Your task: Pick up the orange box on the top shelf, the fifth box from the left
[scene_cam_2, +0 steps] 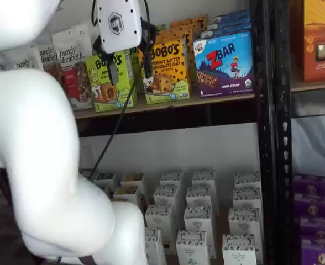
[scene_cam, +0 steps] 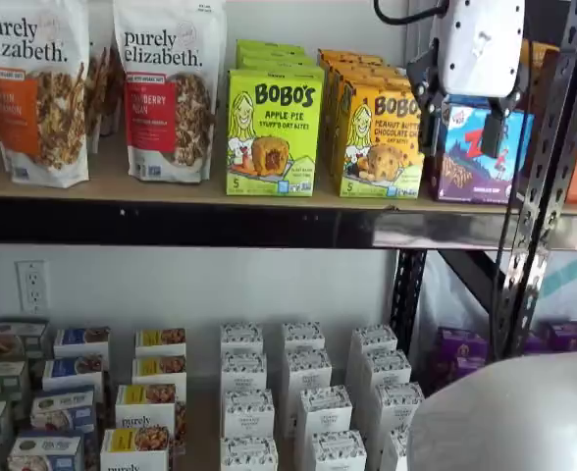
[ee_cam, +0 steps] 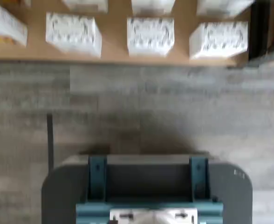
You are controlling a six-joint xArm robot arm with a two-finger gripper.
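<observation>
Gripper (scene_cam: 460, 123) fingers spread wide, empty, in front of orange box (scene_cam: 379, 142) on top shelf (scene_cam: 122, 186)

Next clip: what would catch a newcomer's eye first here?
The gripper, white with black fingers spread open, hangs in front of the top shelf, holding nothing. Behind it stands the orange box, between a lime-green box and a blue box. In a shelf view the white arm fills the near side, and rows of small white boxes stand on the lower level.
</observation>
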